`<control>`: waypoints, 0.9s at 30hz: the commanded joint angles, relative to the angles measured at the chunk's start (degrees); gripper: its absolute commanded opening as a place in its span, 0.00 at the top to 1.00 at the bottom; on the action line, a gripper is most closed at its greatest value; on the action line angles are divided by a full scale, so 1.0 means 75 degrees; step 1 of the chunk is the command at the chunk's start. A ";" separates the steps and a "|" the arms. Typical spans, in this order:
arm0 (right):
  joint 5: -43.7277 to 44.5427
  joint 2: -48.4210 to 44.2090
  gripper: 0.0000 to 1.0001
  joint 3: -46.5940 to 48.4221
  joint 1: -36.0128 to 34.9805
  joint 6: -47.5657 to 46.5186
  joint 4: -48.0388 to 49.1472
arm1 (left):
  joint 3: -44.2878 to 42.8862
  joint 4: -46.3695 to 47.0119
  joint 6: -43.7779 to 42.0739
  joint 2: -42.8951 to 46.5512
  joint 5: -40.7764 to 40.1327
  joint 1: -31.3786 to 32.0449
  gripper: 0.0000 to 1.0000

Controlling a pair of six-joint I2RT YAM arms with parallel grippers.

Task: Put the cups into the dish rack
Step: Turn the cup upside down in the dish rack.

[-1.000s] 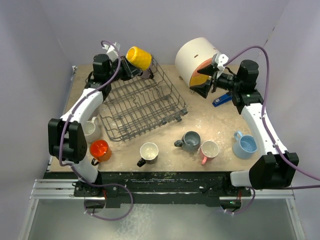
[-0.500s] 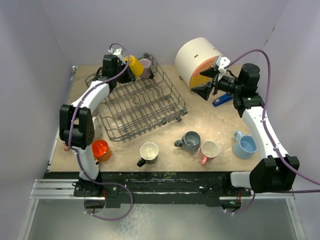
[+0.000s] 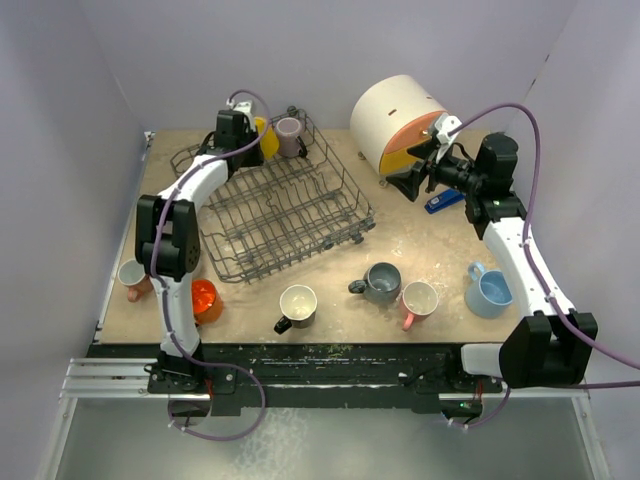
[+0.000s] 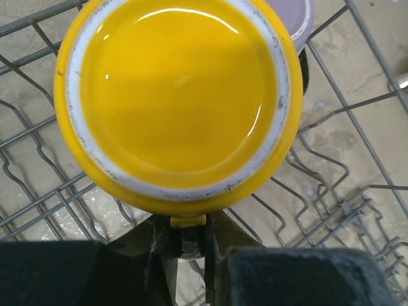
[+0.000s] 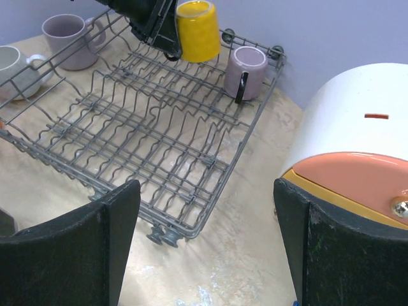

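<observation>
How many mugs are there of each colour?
yellow mug: 1
mauve mugs: 2
white mug: 1
orange mug: 1
black-handled mug: 1
grey mug: 1
pink-handled mug: 1
light blue mug: 1
Total: 9

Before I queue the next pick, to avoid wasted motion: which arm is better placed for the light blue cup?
Right. The right gripper is open, empty and on the same side as the light blue cup; the left gripper is shut on the yellow cup over the dish rack.
</observation>
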State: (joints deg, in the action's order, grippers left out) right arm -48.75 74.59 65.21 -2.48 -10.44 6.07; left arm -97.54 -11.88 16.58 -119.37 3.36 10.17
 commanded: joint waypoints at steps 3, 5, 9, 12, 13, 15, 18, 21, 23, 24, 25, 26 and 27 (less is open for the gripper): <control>0.0196 -0.0198 0.14 0.0006 0.0044 0.0150 0.0365 | -0.0772 0.0728 -0.0412 -0.0149 -0.0266 -0.0044 1.00; 0.0196 -0.0167 0.14 0.0021 0.0049 0.0150 0.0343 | -0.0847 0.0756 -0.0455 -0.0280 -0.0297 -0.0044 1.00; 0.0200 -0.0108 0.14 0.0073 0.0050 0.0151 0.0265 | -0.1014 0.0749 -0.0556 -0.0584 -0.0413 -0.0056 1.00; 0.0197 -0.0061 0.14 0.0133 0.0050 0.0152 0.0226 | -0.1148 0.0740 -0.0564 -0.0779 -0.0453 -0.0073 1.00; 0.0197 -0.0049 0.14 0.0146 0.0047 0.0156 0.0214 | -0.1195 0.0733 -0.0569 -0.0847 -0.0448 -0.0078 1.00; 0.0207 -0.0023 0.14 0.0170 0.0049 0.0144 0.0218 | -0.1297 0.0713 -0.0573 -0.0975 -0.0447 -0.0079 1.00; 0.0252 0.0014 0.14 0.0188 0.0050 0.0138 0.0250 | -0.1412 0.0703 -0.0599 -0.1116 -0.0473 -0.0090 1.00; 0.0339 0.0038 0.14 0.0198 0.0050 0.0141 0.0413 | -0.1433 0.0737 -0.0666 -0.1226 -0.0577 -0.0091 1.00; 0.0370 0.0061 0.14 0.0198 0.0050 0.0144 0.0473 | -0.1449 0.0762 -0.0708 -0.1292 -0.0638 -0.0105 1.00; 0.0371 0.0073 0.14 0.0200 0.0050 0.0138 0.0479 | -0.1454 0.0772 -0.0718 -0.1326 -0.0663 -0.0113 1.00; 0.0371 0.0085 0.14 0.0206 0.0050 0.0138 0.0490 | -0.1469 0.0781 -0.0713 -0.1365 -0.0685 -0.0114 1.00; 0.0371 0.0102 0.14 0.0211 0.0051 0.0141 0.0482 | -0.1477 0.0792 -0.0717 -0.1411 -0.0714 -0.0116 1.00; 0.0371 0.0115 0.14 0.0222 0.0050 0.0138 0.0481 | -0.1495 0.0798 -0.0721 -0.1444 -0.0733 -0.0115 1.00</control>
State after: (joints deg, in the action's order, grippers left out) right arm -46.85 75.37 65.21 -2.44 -9.74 6.87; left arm -104.38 -12.08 12.62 -130.63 -0.64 10.11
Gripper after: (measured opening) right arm 0.864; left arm 0.191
